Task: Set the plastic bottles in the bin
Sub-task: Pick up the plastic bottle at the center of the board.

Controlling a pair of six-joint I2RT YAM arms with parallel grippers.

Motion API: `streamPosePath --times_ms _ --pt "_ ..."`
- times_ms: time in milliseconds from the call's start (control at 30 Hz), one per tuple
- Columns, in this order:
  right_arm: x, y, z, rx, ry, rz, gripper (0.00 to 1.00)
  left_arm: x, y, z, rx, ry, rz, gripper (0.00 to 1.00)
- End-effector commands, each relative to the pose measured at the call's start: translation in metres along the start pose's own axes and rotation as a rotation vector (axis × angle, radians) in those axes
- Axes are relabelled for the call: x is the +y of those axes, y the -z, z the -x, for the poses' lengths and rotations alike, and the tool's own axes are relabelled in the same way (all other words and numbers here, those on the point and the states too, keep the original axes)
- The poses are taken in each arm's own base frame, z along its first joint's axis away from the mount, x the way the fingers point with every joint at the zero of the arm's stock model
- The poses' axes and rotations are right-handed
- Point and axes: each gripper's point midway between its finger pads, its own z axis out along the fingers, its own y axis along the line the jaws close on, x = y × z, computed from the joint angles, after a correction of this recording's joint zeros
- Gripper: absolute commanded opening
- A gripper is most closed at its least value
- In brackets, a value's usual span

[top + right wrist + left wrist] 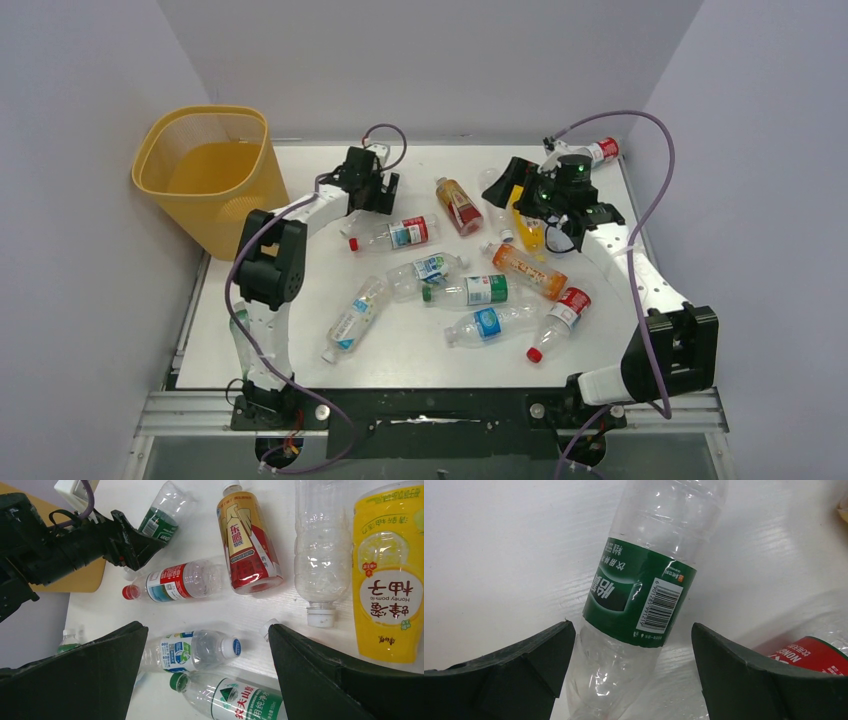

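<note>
Dark fingers [524,665] of my left hand [632,626] fill the bottom of the left wrist view, spread wide apart and straddling a green-label bottle [644,595] that lies on its side on the white tabletop [489,545]. Nothing is clamped, and I cannot tell whether either finger touches it. Judged from its see-through, empty body, this bottle is light, thin-walled and easily dented. It looks smooth enough to slip and round enough to roll from a one-sided push. Best hold, in my judgement, is across the labelled band, both fingers meeting it square to its long axis, squeezing gently so the wall flexes without buckling; the tapered shoulder would let it squirt out. My right hand [208,630] is likewise spread and holds nothing, hanging above a far-right group: a yellow bottle [387,575], a clear bottle [320,545] and a red-gold bottle [247,540]. Opaque sleeves on the yellow and red-gold ones hide their contents, so their weight is unknown. Other bottles [487,290] lie scattered mid-tabletop, all those in view outside the bin [230,215], which stands at the far-left corner, near my left hand.
</note>
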Motion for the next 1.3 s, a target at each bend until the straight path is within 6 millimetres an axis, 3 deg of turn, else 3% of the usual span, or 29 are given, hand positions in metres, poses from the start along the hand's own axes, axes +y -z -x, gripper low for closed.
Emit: streamPosePath --times_ms 0,200,300,367,433,567,933,1167,1267 --pt "0.015 0.007 0.011 -0.045 0.036 0.028 0.98 -0.003 -0.006 0.032 -0.086 0.001 -0.028 0.88" --pt "0.014 0.013 0.008 -0.049 0.045 0.014 0.98 -0.004 -0.012 0.029 -0.072 0.006 -0.027 0.79" --pt "0.013 0.014 0.005 -0.04 0.048 0.011 0.98 -0.005 -0.013 0.027 -0.053 -0.005 -0.024 0.66" --pt "0.012 0.015 0.004 -0.041 0.052 0.007 0.98 -0.004 -0.013 0.028 -0.037 -0.01 -0.014 0.51" --pt "0.012 0.017 0.004 -0.044 0.058 0.005 0.98 -0.001 -0.01 0.03 -0.026 -0.018 0.0 0.45" --pt "0.011 0.017 0.002 -0.041 0.056 -0.001 0.98 0.002 0.009 0.047 -0.04 -0.015 0.01 0.43" --pt "0.014 0.019 -0.002 -0.046 0.038 0.013 0.98 0.005 0.103 0.136 -0.225 0.014 -0.002 0.43" --pt "0.02 0.02 -0.001 -0.043 0.045 0.032 0.98 0.005 0.203 0.214 -0.45 0.051 -0.052 0.42" --pt "0.022 0.021 -0.003 -0.042 0.047 0.04 0.98 0.019 0.247 0.236 -0.544 0.084 -0.037 0.42"
